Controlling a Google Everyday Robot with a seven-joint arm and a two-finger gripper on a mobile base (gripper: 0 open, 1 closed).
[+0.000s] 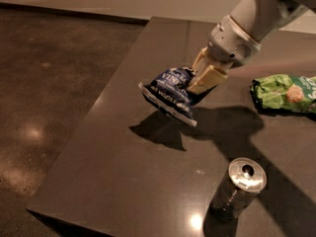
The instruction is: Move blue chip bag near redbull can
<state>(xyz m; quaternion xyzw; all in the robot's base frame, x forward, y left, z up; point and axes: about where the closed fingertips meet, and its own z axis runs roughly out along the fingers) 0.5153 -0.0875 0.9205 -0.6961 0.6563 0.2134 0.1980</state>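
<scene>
- Above the counter (113, 181), left of centre, the blue chip bag (170, 93) hangs clear of the surface; its shadow sits apart from it, below and nearer the camera.
- gripper (196, 85) comes down from the upper right on the one arm, fingers clamped on the bag's right end, just beside the white lettering.
- Bag sticks out to the left of the gripper, tilted, with its long axis slanting from far-left down to near-right.
- redbull can (239, 189) stands upright at the near-right part of the counter, silver top and tab facing up, well apart from the bag.
- Key relation: the can lies toward the camera and to the right of the gripper, so the carry looks like a diagonal toward the near edge.
- Judgement: grasp and lift done, transport and set-down left.
- Risk: the bag's trailing left end could sweep the can if lowered too close; the can looks slim and tippy.
- green chip bag (284, 93) lies flat at far right, off that path.
</scene>
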